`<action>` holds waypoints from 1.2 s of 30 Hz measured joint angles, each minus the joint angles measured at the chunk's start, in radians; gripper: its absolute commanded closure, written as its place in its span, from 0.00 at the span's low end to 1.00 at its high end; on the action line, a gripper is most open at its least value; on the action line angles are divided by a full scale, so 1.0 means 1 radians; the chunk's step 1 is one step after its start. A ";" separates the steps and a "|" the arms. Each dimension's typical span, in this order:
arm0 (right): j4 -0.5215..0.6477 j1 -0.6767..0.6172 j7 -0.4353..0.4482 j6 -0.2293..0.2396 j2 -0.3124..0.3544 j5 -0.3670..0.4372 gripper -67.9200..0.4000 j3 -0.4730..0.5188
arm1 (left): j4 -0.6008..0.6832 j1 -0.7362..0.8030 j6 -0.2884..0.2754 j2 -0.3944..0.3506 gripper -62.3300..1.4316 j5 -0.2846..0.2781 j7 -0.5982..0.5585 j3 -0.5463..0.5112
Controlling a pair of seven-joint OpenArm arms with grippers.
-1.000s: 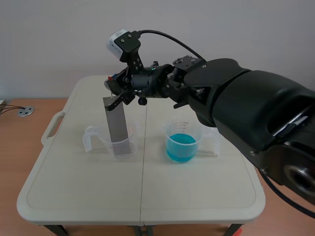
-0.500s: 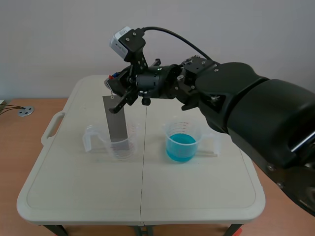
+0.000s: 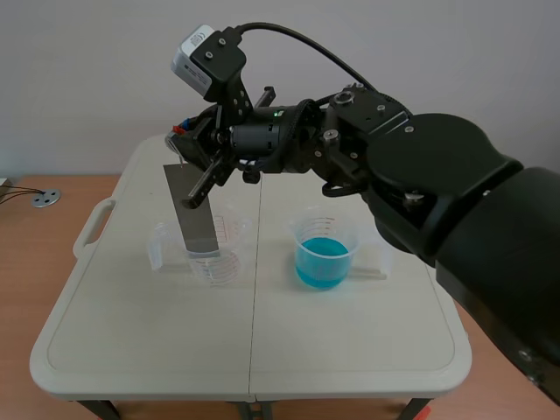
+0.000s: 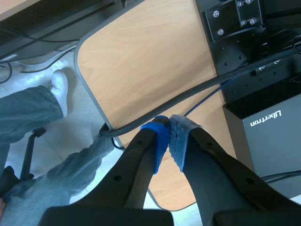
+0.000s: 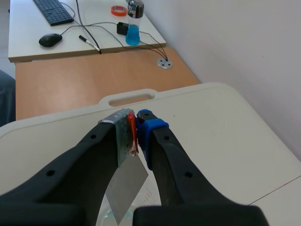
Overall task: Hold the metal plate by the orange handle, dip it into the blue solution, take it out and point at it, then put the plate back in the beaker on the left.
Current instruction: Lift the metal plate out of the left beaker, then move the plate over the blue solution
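Observation:
A grey metal plate (image 3: pixel 196 212) hangs tilted, its lower end inside the mouth of the clear left beaker (image 3: pixel 216 261). My right gripper (image 3: pixel 187 145) comes across from the right and is shut on the plate's orange handle (image 5: pixel 132 133) at its top. In the right wrist view the plate (image 5: pixel 125 186) drops away below the right gripper (image 5: pixel 134 123). The other beaker (image 3: pixel 325 251), with the blue solution, stands to the right of the table's middle seam. My left gripper (image 4: pixel 169 137) is shut on nothing and faces a wooden desk and floor; it does not show in the scene view.
The cream folding table (image 3: pixel 131 350) has a carry handle (image 3: pixel 94 226) at its left edge. A white desk beyond the wooden one holds a keyboard, a mouse (image 5: pixel 50 40) and a bottle (image 5: pixel 134 21). A person's legs (image 4: pixel 33 113) show in the left wrist view.
The right gripper has risen and shifted left with the plate. The plate sits higher in the left beaker and leans more.

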 measured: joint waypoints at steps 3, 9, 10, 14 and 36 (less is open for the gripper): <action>0.060 -0.026 -0.044 0.003 0.019 0.000 0.97 0.012 | 0.000 0.000 0.000 0.000 0.95 0.000 0.000 0.000; 0.195 -0.071 -0.103 0.003 0.038 0.000 0.97 0.068 | 0.000 0.000 0.000 0.000 0.95 0.000 0.000 0.000; 0.216 -0.077 -0.108 0.003 0.040 0.000 0.97 0.076 | 0.000 0.000 0.000 0.000 0.95 0.000 0.000 0.000; 0.296 -0.099 -0.141 0.003 0.045 0.001 0.97 0.108 | 0.000 0.000 0.000 0.000 0.95 -0.003 0.000 0.000; 0.614 -0.201 -0.364 0.060 0.054 0.011 0.97 0.332 | 0.019 -0.098 0.000 0.000 0.95 0.017 -0.015 0.000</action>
